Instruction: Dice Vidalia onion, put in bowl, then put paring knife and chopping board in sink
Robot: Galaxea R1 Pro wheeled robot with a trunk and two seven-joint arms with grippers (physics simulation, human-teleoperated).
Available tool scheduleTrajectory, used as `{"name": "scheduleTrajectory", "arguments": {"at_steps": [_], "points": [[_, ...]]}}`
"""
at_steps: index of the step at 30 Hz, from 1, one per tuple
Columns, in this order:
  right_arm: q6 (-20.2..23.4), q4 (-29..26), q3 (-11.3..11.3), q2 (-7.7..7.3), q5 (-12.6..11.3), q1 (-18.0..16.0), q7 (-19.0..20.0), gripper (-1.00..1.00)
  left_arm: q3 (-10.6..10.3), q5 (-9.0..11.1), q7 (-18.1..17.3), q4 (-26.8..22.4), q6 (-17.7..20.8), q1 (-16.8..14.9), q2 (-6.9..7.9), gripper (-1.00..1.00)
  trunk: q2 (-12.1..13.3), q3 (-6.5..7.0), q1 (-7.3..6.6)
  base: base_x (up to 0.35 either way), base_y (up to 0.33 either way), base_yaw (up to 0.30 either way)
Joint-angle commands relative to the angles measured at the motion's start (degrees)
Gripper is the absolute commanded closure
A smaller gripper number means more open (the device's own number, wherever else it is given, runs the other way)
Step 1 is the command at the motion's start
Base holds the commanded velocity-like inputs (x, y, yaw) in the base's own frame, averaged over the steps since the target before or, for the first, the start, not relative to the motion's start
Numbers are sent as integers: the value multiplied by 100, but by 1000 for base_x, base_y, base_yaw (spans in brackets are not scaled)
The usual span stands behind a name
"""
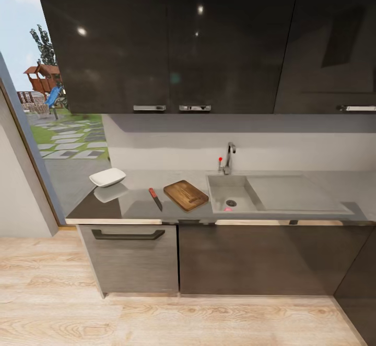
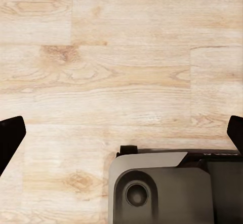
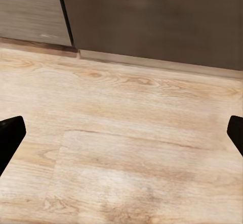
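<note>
A: Sink [image 1: 236, 193] first, set into the grey worktop [image 1: 130, 205]. What lies in it?

B: Something small and pinkish [image 1: 228, 209] on the basin floor just beside the drain; too small to tell if it's the onion.

A: And beside the sink?

B: The chopping board [image 1: 186, 195] lies angled, just left of the basin. The knife [image 1: 155, 198] with its red handle is near the board, on the side away from the sink. The white bowl [image 1: 108, 177] sits farther out that way, near the worktop's end.

A: The claws?

B: Left claw [image 2: 121, 133] is spread wide over the wooden floor [image 2: 121, 57], holding nothing. Right claw [image 3: 121, 133] is likewise spread apart, above floor near the cabinet base [image 3: 152, 16].
</note>
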Motion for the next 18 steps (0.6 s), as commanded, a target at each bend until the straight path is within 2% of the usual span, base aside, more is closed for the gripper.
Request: {"name": "scheduleTrajectory", "arguments": {"at_steps": [1,9,11,13,15,18], "points": [[-11,5,7,1,39,-2,-33,-100,2,5,1,5,-19,-2,0,-100,-4,-2,2,0,0,0],[10,-104,-8,14,35,-2,-55,-100,-1,5,1,10,-19,-2,3,-100,-4,-2,2,0,0,0],[36,-291,-9,55,40,-2,-116,-100,1,5,1,8,-19,-2,5,-100,-4,-2,2,0,0,0],[178,-748,-10,138,47,-2,-276,-100,3,5,1,6,-19,-2,7,-100,-4,-2,2,0,0,0],[950,-1599,-6,217,51,-2,-460,-100,3,5,1,6,-19,-2,8,-100,-4,-2,2,0,0,0],[1985,-2672,-3,315,49,-2,-508,-100,10,5,1,5,-19,-2,14,-100,-4,-2,2,0,0,0]]}}
